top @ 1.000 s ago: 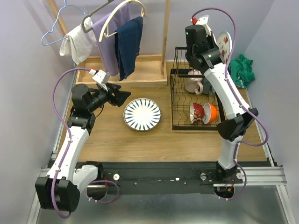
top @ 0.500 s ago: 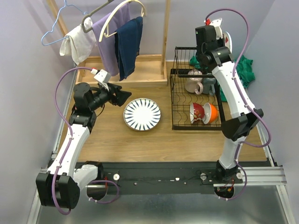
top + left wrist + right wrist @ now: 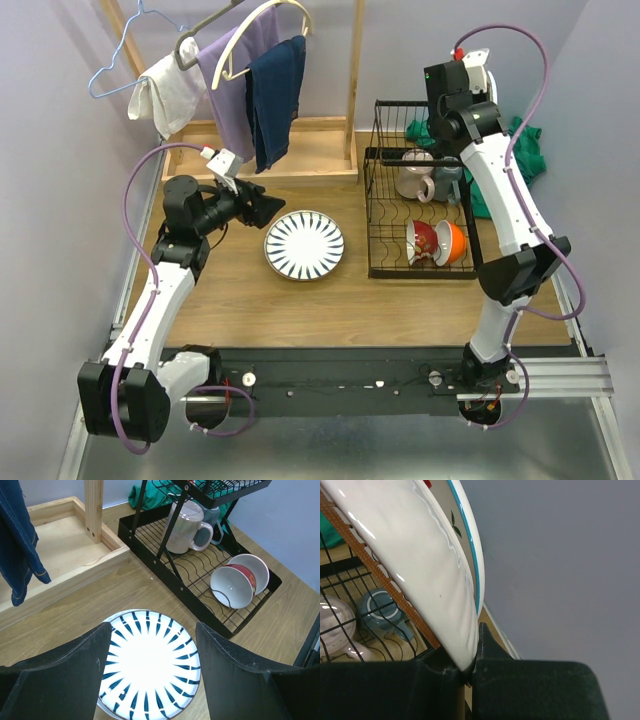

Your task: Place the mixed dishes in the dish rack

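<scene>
Pale lilac walls close in a wooden desk point(image 3: 300, 300), with a wooden clothes stand point(image 3: 352, 90) hung with garments across the upper left of the top view.

To the right of centre stands the dish rack point(image 3: 420, 274), a black wire box with two tiers and curved plate slots along its floor.

At centre frame, just left of the rack and apart from it, the striped plate point(image 3: 304, 245) lies flat on the desk. It is white, with dark-blue strokes radiating around its rim.

The left pincer point(image 3: 152, 635) hovers over this plate with its jaws spread wide, holding nothing. In the left wrist view a black finger point(image 3: 65, 675) shows on each side of the plate.

At the upper right of the top view, the right pincer point(image 3: 467, 667) is clamped on the rim of the fruit plate point(image 3: 420, 555). It holds the plate on edge above the rack's far end. This plate shows a glossy white underside, a teal line round the rim, and a green leaf and a touch of red on its face.

A crumpled green cloth point(image 3: 520, 150) lies beyond the rack at the right edge.

Inside the rack, a pale mug point(image 3: 413, 180) sits at the back, with a teal mug point(image 3: 380, 611) beside it.

Nearer the front, a red bowl point(image 3: 425, 242) and an orange bowl point(image 3: 452, 242) stand on edge, touching, their insides white.
</scene>
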